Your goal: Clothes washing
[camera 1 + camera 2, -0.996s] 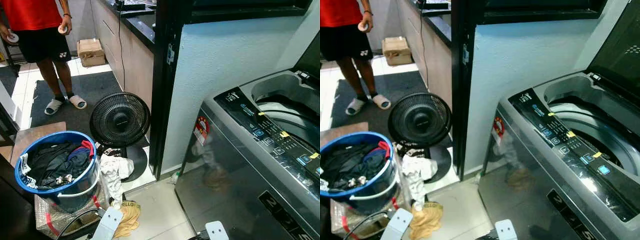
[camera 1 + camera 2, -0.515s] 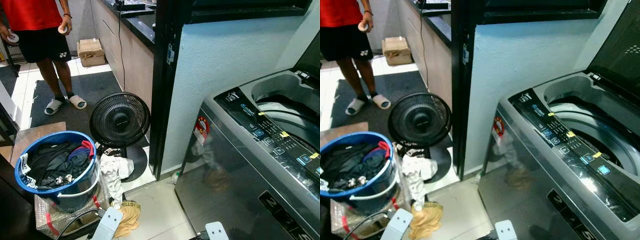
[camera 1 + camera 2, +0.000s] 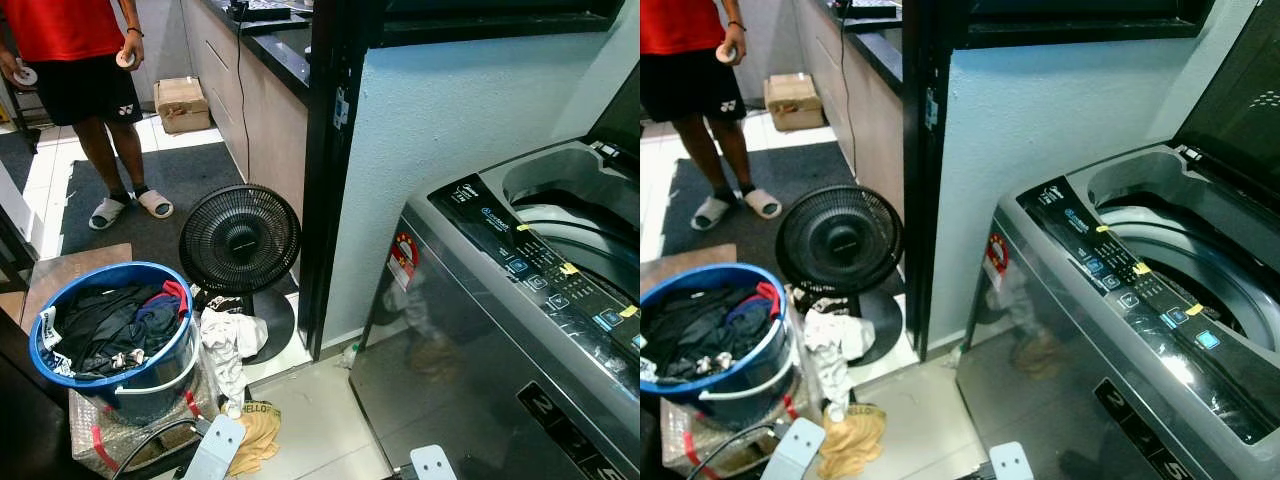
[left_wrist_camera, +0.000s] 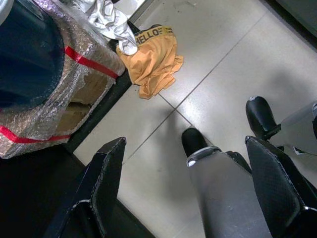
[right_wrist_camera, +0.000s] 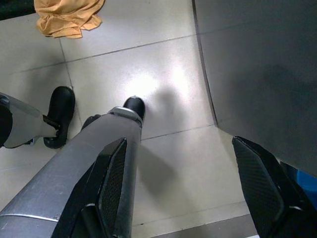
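On the wrapped box left, blue basket point(image 3: 150, 375) heaped with dark clothes point(image 3: 110, 325), washing machine point(image 3: 520, 300) lid raised, both pincers point(image 4: 193, 163) point(image 5: 178, 163) wide.

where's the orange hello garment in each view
Left eye: orange garment on the floor, bottom left, below the blue basket.
Right eye: bottom left.
Left wrist: crumpled on tiles beside the wrapped box.
Right wrist: at the frame's corner.
Shared landmark: grey floor tiles.
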Tool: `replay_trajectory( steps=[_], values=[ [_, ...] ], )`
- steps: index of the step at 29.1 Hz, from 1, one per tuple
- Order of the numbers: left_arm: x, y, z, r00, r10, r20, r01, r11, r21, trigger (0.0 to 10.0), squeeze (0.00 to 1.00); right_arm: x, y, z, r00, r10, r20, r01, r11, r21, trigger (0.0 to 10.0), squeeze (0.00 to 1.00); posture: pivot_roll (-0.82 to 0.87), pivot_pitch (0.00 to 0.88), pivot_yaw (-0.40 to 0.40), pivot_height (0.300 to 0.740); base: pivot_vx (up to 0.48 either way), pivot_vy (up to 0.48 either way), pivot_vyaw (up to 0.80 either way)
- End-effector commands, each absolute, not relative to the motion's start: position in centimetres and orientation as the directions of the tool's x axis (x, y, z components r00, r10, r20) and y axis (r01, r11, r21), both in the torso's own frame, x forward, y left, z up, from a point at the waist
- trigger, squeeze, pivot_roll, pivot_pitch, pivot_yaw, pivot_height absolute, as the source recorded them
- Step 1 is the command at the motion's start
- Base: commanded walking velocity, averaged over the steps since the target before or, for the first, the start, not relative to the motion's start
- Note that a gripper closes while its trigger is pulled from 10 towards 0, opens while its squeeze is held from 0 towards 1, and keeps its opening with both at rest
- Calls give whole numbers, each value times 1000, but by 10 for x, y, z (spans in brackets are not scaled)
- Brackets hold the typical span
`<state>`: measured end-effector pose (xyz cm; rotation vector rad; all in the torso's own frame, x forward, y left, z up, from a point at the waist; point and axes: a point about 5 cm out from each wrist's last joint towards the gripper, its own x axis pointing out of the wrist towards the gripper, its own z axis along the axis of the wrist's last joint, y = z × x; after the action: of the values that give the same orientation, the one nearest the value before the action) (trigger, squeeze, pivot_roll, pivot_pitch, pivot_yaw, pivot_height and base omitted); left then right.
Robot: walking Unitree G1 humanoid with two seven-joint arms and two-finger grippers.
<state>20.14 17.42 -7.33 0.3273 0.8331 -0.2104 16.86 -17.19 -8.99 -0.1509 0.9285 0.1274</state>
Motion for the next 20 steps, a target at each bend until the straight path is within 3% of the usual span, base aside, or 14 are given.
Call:
replay_trajectory(
  steps=[1, 20],
  values=[
    [192, 175, -78, 631, -55, -774, 314, 930, 190, 10000, 0, 163, -173, -93, 574, 41, -818, -171, 983, -71, 10000, 0, 31, 0, -2, 740, 0, 0, 0],
    [192, 175, -79, 630, -54, -775, 315, 930, 192, 10000, 0, 162, -172, -93, 573, 43, -819, -172, 983, -68, 10000, 0, 32, 0, 1, 740, 0, 0, 0]
  ],
)
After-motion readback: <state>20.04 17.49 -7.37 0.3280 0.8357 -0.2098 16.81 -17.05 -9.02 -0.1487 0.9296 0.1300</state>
